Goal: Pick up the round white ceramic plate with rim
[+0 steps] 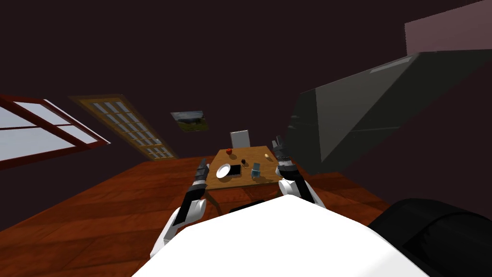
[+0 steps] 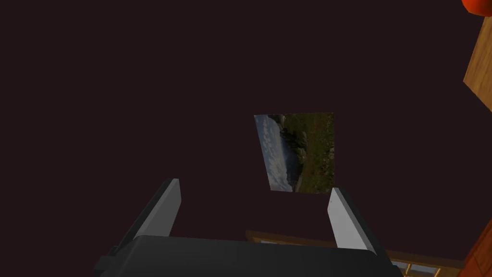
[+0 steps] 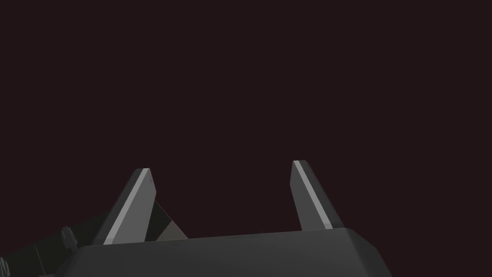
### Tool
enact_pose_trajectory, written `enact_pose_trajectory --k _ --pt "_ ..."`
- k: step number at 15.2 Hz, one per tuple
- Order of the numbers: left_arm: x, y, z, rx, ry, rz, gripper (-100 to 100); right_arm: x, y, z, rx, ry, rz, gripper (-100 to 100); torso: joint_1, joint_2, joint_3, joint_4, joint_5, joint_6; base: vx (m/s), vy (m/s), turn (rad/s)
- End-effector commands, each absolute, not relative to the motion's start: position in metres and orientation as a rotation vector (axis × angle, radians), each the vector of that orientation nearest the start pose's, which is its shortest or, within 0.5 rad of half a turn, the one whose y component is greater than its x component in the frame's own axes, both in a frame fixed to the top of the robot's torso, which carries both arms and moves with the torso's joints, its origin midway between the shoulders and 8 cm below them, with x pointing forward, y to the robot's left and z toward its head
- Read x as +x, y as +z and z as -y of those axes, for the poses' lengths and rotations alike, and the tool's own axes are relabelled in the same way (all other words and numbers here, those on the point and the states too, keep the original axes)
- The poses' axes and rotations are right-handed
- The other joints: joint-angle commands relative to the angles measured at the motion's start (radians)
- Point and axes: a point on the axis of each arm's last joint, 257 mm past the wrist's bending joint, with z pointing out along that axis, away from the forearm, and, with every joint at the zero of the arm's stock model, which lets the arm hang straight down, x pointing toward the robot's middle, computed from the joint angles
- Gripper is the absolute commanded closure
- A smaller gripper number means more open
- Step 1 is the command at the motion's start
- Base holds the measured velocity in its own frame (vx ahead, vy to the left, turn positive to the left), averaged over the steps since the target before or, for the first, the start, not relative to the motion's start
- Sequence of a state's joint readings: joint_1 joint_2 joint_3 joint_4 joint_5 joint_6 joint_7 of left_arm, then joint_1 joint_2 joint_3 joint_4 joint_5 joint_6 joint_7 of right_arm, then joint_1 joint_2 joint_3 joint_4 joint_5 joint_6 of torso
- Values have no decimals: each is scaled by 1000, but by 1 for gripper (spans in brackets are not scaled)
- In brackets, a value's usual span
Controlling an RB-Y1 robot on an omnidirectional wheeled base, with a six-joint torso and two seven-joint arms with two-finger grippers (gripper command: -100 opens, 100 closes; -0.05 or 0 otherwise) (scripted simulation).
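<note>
Table of light brown wood (image 1: 269, 170) stands straight ahead of me on a reddish plank floor (image 1: 96, 211); the round white plate with a raised rim (image 1: 223, 170) lies on its left half, toward the near edge; a flat black rectangular slab (image 1: 235, 169) lies close against the plate's right side, and I cannot tell whether the two touch. Further right sits a small blue-grey tumbler (image 1: 255, 169); behind these are a small dark knob-like thing (image 1: 243, 161), a red round fruit (image 1: 229, 151) and a pale oblong thing (image 1: 267, 156); a white chair back (image 1: 239, 138) rises past the far edge. My left arm's jaws hover off the table's left edge, near the plate but apart from it, spread wide and holding nothing; my right arm's jaws hang by the right edge, likewise spread and empty. Off to the right stands a tall dark grey cabinet (image 1: 355, 110).
</note>
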State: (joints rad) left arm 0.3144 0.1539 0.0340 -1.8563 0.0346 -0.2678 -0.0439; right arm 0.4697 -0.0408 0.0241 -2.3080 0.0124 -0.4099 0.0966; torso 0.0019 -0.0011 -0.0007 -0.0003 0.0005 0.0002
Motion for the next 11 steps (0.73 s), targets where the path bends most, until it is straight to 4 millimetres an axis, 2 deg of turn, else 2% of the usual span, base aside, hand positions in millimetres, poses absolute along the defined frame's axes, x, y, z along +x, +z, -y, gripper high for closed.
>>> enact_pose_trajectory --k 1,6,8,11 --pt "456 -174 -311 -967 -1111 -1079 -100 357 29 264 612 1232 -701 0 0 0 0 0 0 0 6 19 -29" --pt "470 -218 -316 -1081 -1098 -1134 -100 357 29 264 612 1232 -701 0 0 0 0 0 0 0 7 18 -34" --pt "469 -225 -318 -1092 -1090 -1143 -100 357 29 264 612 1232 -701 0 0 0 0 0 0 0 6 15 -21" --pt "475 -260 -321 -1180 -1075 -1182 -100 357 29 264 612 1232 -701 0 -1 0 0 0 0 0 5 16 -39"
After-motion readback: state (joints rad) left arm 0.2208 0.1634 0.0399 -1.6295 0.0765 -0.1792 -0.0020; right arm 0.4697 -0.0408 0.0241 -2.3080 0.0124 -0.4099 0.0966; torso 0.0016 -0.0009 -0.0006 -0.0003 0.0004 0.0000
